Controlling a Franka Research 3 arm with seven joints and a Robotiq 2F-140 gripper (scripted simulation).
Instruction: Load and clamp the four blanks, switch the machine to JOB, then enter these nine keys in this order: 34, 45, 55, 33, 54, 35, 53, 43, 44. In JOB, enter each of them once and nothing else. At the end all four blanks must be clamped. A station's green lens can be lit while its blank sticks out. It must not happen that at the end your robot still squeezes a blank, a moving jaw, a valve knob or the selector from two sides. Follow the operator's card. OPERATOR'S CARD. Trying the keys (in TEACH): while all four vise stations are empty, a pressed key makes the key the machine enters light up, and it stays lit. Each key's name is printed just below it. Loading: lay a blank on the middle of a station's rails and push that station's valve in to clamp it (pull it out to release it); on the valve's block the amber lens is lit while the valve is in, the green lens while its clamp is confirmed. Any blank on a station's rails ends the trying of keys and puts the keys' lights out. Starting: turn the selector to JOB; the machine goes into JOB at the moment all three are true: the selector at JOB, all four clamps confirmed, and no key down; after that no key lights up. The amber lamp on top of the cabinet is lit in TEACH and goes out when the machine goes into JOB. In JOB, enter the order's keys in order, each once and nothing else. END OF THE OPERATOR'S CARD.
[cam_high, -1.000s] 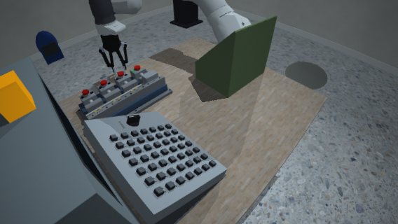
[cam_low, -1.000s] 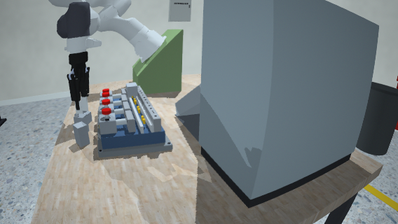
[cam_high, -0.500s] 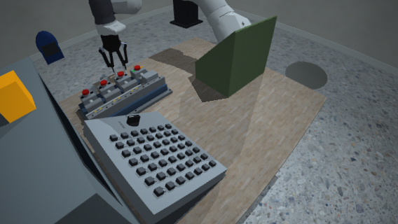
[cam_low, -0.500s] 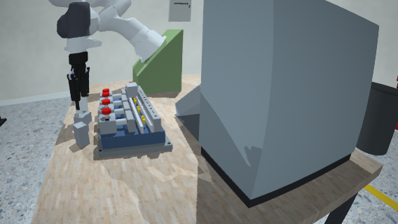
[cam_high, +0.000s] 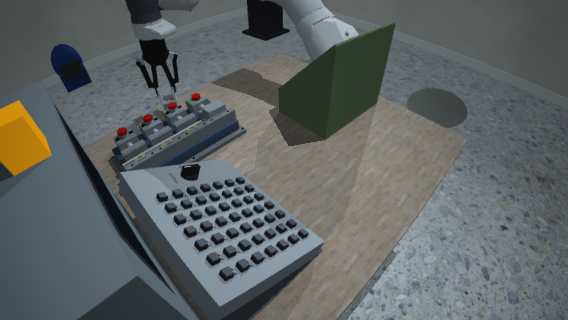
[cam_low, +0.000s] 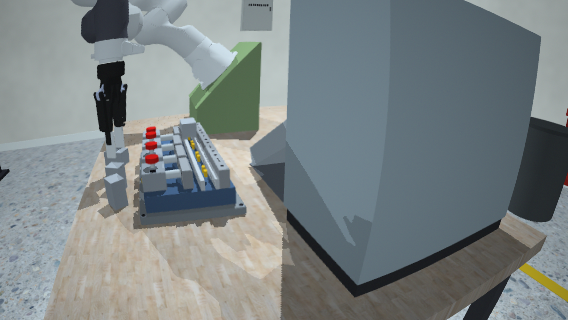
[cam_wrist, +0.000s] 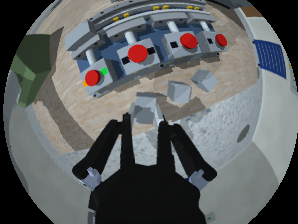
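Claw (cam_high: 166, 95) (cam_low: 116, 145) (cam_wrist: 144, 109) partly closed, its fingertips grip a grey blank (cam_low: 122, 155) (cam_wrist: 145, 111) at the table's (cam_high: 300, 170) (cam_low: 165, 280) (cam_wrist: 65, 107) edge. Two loose blanks (cam_low: 116, 192) (cam_wrist: 179, 93) stand nearby, beside the vise row (cam_high: 182, 147) (cam_low: 190, 200) (cam_wrist: 161, 66); one green lens (cam_high: 190, 101) (cam_wrist: 104, 71) glows.
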